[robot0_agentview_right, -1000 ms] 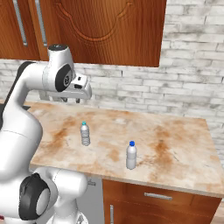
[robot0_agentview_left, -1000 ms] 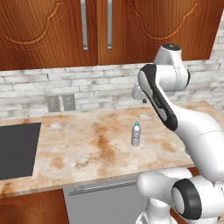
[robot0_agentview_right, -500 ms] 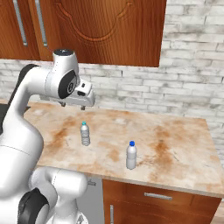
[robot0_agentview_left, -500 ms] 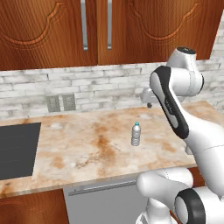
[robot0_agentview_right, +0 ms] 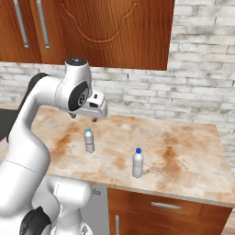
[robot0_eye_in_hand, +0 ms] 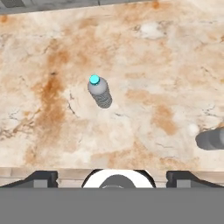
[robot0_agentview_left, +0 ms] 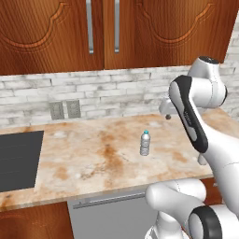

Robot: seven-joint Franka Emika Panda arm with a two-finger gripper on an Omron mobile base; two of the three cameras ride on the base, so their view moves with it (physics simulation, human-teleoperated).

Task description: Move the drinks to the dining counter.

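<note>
Two drinks stand upright on the marble worktop (robot0_agentview_right: 183,151) below the brick wall. The teal-capped bottle (robot0_agentview_right: 89,140) (robot0_agentview_left: 145,143) (robot0_eye_in_hand: 100,92) is near the middle. The blue-capped bottle (robot0_agentview_right: 137,163) is closer to the front edge; its grey body (robot0_eye_in_hand: 211,140) shows at the right edge of the hand view. My gripper (robot0_agentview_right: 84,117) (robot0_eye_in_hand: 113,177) hangs open and empty above the worktop, in front and to the right of the teal-capped bottle, pointing down. Its fingertips (robot0_eye_in_hand: 40,177) stand wide apart. The dining counter is out of view.
A black cooktop (robot0_agentview_left: 16,158) is set into the worktop at the left. Wooden upper cabinets (robot0_agentview_left: 116,32) hang over the brick wall (robot0_agentview_left: 107,88), which carries outlets (robot0_agentview_left: 65,109). The worktop ends at the right (robot0_agentview_right: 222,142). A grey appliance front (robot0_agentview_left: 107,210) sits below the front edge.
The arm's upper joints have swung to the right, and the hand has dropped lower over the worktop. The fingers now stand wider apart. Both bottles are where they were.
</note>
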